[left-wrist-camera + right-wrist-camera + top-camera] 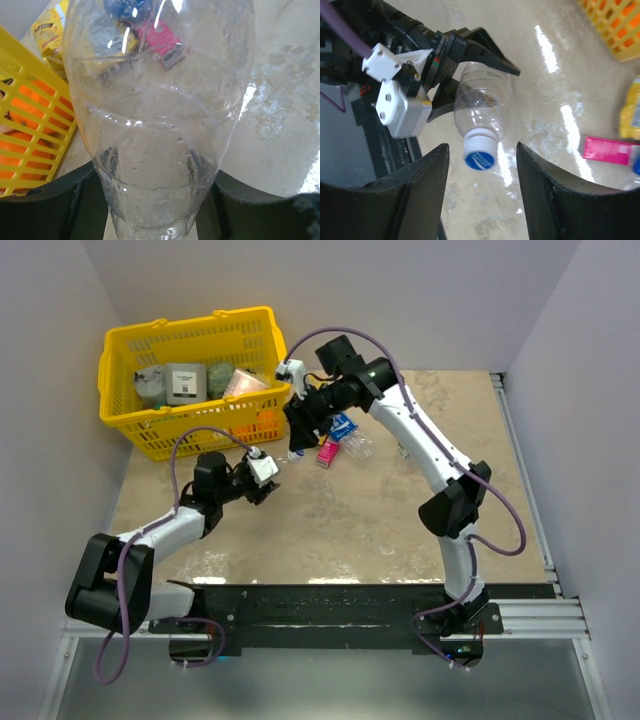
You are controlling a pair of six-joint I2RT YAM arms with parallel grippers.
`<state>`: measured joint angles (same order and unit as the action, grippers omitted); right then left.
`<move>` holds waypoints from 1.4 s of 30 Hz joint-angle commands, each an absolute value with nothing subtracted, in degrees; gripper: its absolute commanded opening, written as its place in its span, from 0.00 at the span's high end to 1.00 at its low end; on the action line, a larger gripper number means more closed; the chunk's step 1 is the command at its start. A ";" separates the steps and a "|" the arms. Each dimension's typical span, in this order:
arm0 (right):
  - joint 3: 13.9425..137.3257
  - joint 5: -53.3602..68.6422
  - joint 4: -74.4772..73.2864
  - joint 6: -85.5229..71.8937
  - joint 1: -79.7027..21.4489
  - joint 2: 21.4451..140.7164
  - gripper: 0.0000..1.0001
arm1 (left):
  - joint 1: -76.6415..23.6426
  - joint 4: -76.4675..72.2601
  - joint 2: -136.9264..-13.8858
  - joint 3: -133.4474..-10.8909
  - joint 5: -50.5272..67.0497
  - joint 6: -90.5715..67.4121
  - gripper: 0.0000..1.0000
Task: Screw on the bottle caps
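My left gripper [268,480] is shut on a clear bottle [155,125], its fingers [50,197] pressed on either side of the body. The same bottle [480,102] shows in the right wrist view, held level above the table, with a whitish cap with a blue top [480,150] sitting on its neck. My right gripper [481,149] is open, its fingers either side of the cap and apart from it. In the top view my right gripper [300,435] faces the held bottle's neck. One more bottle lies behind, a clear one with a dark blue label [343,427].
A yellow basket [120,415] with oranges and packets stands at the back left; it also shows in the left wrist view [30,115]. A pink packet [328,452] and a yellow packet [631,112] lie beside the loose bottle.
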<state>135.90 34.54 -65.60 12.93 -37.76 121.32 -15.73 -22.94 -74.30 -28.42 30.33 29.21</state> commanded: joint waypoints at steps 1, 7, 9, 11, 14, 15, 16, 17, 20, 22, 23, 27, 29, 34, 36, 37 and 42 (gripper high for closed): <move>136.33 35.94 -67.94 26.95 -35.16 110.85 0.37 | -14.59 -20.76 -75.49 -32.95 42.34 28.12 1.00; 118.15 30.88 -67.59 57.97 -41.02 96.54 0.34 | -13.97 -10.67 -76.73 -37.78 51.93 32.86 1.00; 110.24 28.14 -63.65 67.09 -43.23 92.92 0.35 | -13.97 -6.70 -77.25 -39.45 55.54 36.29 1.00; 104.97 25.93 -60.05 71.78 -45.52 89.49 0.35 | -14.06 0.07 -78.66 -42.70 58.34 40.84 1.00; 104.23 25.14 -60.28 77.95 -46.76 89.38 0.35 | -14.24 8.25 -80.07 -45.70 60.20 45.07 1.00; 104.85 25.05 -61.25 80.13 -46.84 90.08 0.36 | -14.24 9.13 -80.16 -46.05 60.38 45.70 1.00; 105.55 25.05 -62.30 80.94 -47.02 90.61 0.37 | -14.33 10.10 -79.98 -46.40 60.47 46.75 1.00; 106.77 24.96 -63.10 81.21 -47.02 91.66 0.37 | -14.33 10.54 -79.81 -46.49 60.47 47.37 1.00; 107.49 25.14 -63.19 81.82 -47.11 92.28 0.37 | -14.50 12.39 -79.72 -47.19 60.47 49.56 1.00; 106.97 24.96 -63.28 82.70 -47.28 92.29 0.38 | -14.50 13.80 -79.63 -47.81 60.47 50.97 1.00; 106.70 24.87 -63.19 83.31 -47.37 92.20 0.39 | -14.59 14.15 -79.63 -47.90 60.56 51.24 1.00; 106.00 24.96 -63.28 84.64 -47.72 92.37 0.39 | -14.59 14.85 -79.54 -48.60 60.91 51.59 1.00; 105.82 24.96 -63.28 85.34 -47.90 92.46 0.41 | -14.59 15.03 -79.63 -48.87 61.17 51.85 1.00; 105.64 24.87 -63.90 86.75 -48.43 93.25 0.44 | -14.59 15.21 -79.63 -49.22 61.52 51.94 1.00; 105.64 24.96 -64.25 87.27 -48.60 93.43 0.46 | -14.59 15.38 -79.54 -49.39 61.70 51.94 1.00; 105.56 24.96 -64.34 87.62 -48.69 93.51 0.46 | -14.59 15.38 -79.63 -49.31 61.61 51.94 1.00; 105.38 24.87 -64.69 88.94 -49.04 94.22 0.48 | -14.59 15.47 -79.63 -49.40 61.96 51.94 1.00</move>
<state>105.19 24.95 -63.86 86.61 -48.53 93.73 -14.37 15.57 -79.92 -47.22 59.16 50.61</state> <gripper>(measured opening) 0.529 0.613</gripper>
